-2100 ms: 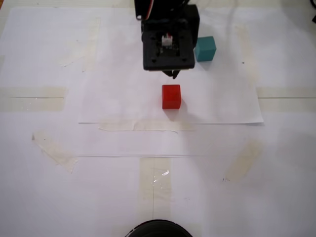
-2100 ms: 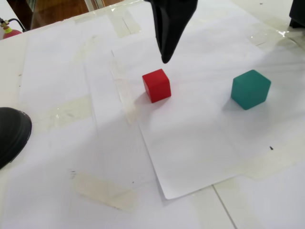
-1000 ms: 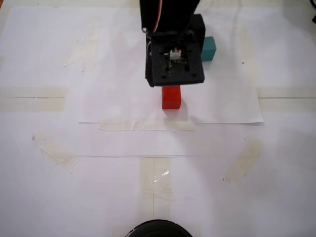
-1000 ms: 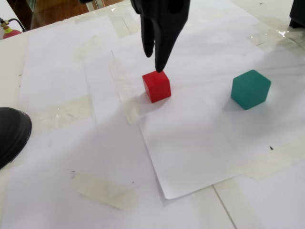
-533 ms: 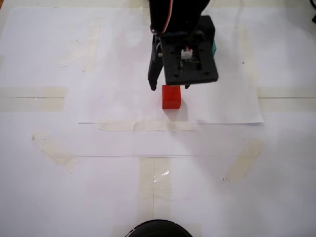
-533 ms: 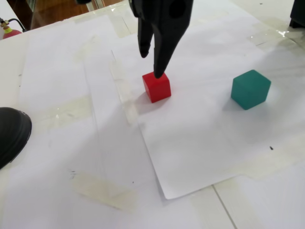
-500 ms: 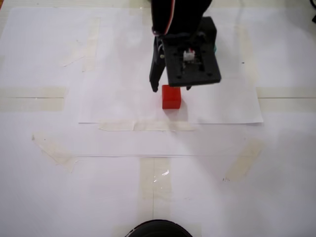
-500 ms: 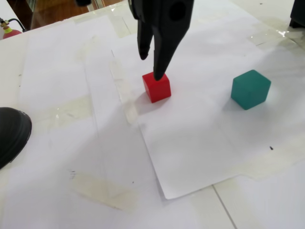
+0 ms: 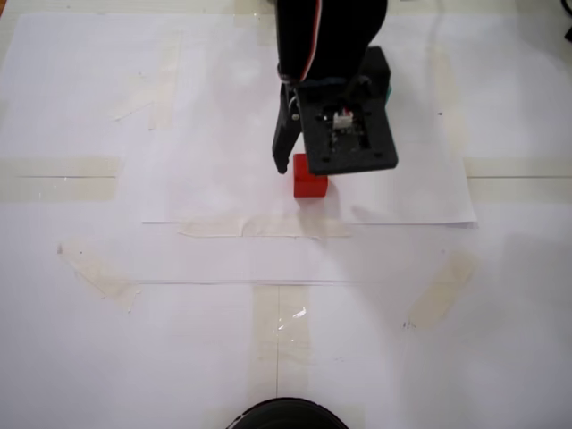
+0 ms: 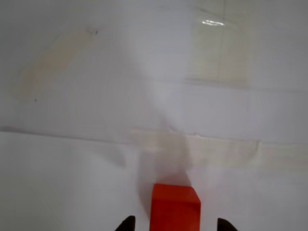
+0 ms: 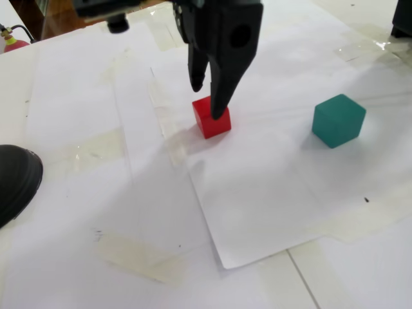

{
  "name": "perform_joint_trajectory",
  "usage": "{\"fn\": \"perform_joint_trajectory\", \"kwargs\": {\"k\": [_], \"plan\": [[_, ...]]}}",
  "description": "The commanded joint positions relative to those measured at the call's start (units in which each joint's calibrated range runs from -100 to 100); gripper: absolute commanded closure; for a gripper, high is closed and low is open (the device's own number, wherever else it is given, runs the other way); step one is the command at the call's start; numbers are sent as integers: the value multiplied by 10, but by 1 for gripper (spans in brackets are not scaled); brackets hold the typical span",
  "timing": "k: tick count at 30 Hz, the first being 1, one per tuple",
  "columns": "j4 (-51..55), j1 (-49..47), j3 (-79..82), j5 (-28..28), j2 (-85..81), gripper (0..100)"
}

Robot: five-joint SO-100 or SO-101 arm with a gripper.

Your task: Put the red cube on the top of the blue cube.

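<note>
With its fingers spread wide, my tool (image 11: 209,103) straddles the red cube (image 11: 211,120) on the tabletop (image 11: 77,212), gripping nothing. The blue cube (image 11: 338,120) sits well apart.

body (image 9: 347,134): my black plastic block, small screws, white connector
fingers (image 11: 222,84): two black tapered points
cable (image 9: 312,45): red-white wires

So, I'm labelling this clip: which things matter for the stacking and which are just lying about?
Job:
- small matte red cube
- small matte teal cube
- black end effector, open astride the red cube

Lying about:
- white paper sheet
- round black object
</note>
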Motion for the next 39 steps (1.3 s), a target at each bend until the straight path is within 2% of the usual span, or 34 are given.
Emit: {"fn": "perform_joint_trajectory", "kwargs": {"k": [1, 22, 25, 39], "plan": [[-11, 1, 1, 1, -5, 75], [-46, 7, 36, 6, 29, 75], [-47, 8, 36, 6, 31, 78], [-61, 7, 34, 7, 42, 80]]}}
